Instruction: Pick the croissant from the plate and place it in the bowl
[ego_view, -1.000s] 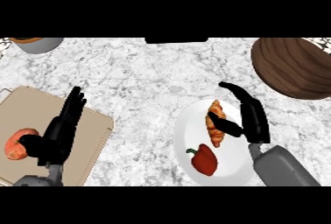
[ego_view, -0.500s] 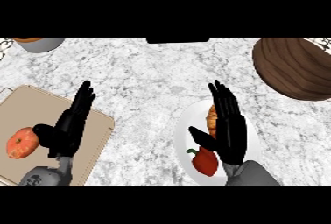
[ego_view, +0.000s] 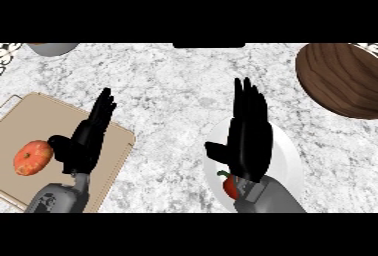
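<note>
Looking down at the counter (ego_view: 170, 85), I see my right hand (ego_view: 247, 135) spread flat with straight fingers over the white plate (ego_view: 291, 160). It holds nothing. I cannot see the croissant; it may be hidden under that hand, but I can't tell. A red pepper (ego_view: 230, 184) peeks out on the plate just below the palm. The brown wooden bowl (ego_view: 339, 80) sits well apart, up at the right. My left hand (ego_view: 87, 137) is open too, over the tan board (ego_view: 29, 125), beside an orange round fruit (ego_view: 32, 157).
</note>
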